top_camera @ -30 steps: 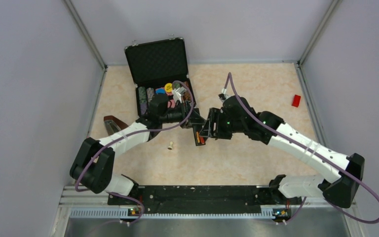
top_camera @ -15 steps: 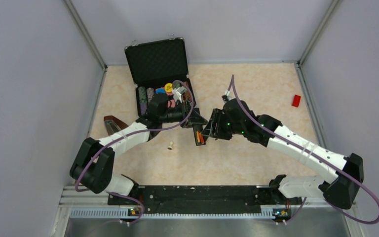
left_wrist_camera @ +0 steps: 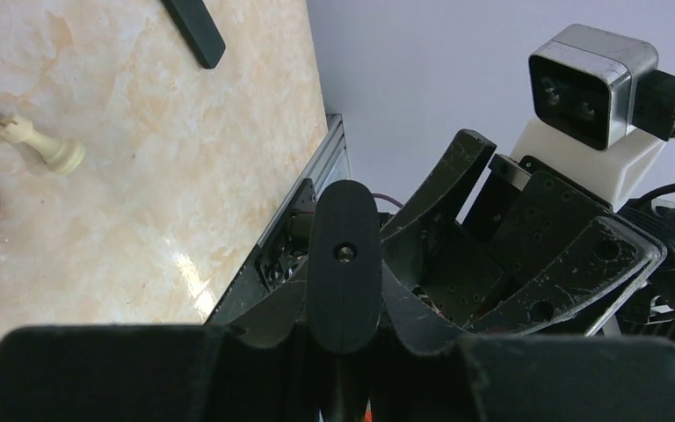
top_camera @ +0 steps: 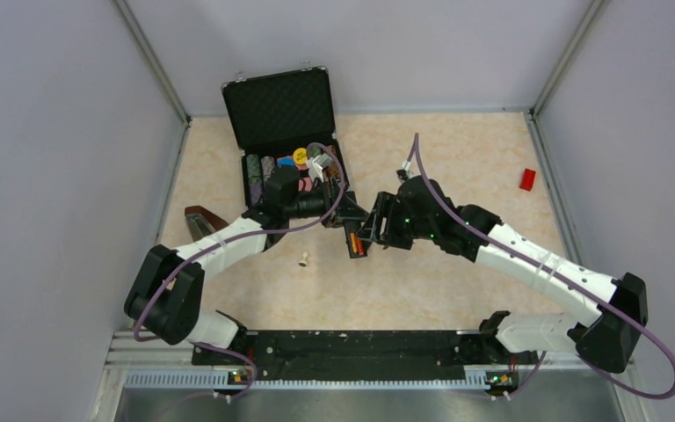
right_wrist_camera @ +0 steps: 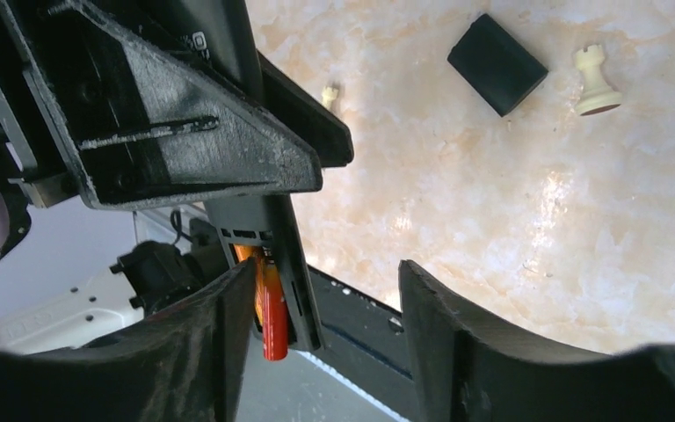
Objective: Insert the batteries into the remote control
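My left gripper (top_camera: 349, 220) is shut on the upper part of the slim black remote control (top_camera: 352, 239) and holds it above the table. The remote's lower end shows an open compartment with a red-orange battery (right_wrist_camera: 270, 303) sticking out of it. A second orange sliver (right_wrist_camera: 244, 256) lies beside it. In the left wrist view the remote (left_wrist_camera: 344, 264) sits between my closed fingers. My right gripper (right_wrist_camera: 325, 272) is open, its jaws astride the remote's battery end, the left finger (right_wrist_camera: 215, 338) next to the battery. The small black back cover (right_wrist_camera: 497, 63) lies on the table.
An open black case (top_camera: 283, 110) with coloured chips stands at the back left. A cream pawn (top_camera: 303, 259) and a cream rook (right_wrist_camera: 596, 83) are on the table. A plain black bar (left_wrist_camera: 195, 31) lies further off. A red block (top_camera: 527, 179) sits far right.
My right gripper has edged left, closer around the remote's battery end. My left gripper still holds the remote in the same place.
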Controlling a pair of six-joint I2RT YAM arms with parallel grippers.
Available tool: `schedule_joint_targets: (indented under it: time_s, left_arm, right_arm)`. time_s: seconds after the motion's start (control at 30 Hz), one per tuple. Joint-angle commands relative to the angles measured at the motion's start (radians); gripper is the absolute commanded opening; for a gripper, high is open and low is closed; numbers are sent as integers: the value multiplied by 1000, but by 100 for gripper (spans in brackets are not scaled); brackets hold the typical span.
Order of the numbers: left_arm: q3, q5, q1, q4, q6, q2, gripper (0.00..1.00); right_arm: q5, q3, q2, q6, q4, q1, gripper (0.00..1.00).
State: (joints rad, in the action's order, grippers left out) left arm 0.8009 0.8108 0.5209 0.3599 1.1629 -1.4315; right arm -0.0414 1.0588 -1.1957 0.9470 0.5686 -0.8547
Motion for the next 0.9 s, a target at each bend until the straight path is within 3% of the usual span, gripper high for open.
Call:
schedule_joint_targets:
  time_s: [0.0,0.2,0.5,0.73,0.87]
  left_arm:
    - [49,-7,4,80,40,28,0]
    - [48,-35,5,134,122,12,0]
    - [32,-194,5,169,309,77,0]
    - [25,-299,10,163,409,140,0]
    - [27,-313,17,211,455,154,0]
  right_arm:
    - [38,44,71,12,-18,8,67]
    - [102,23,174,25,-54,10,77]
    - [48,-171,339,14,-371,10,77]
    - [17,-215,378,-14,-468,11,78]
    - [34,-244,396,47,-518,11,78]
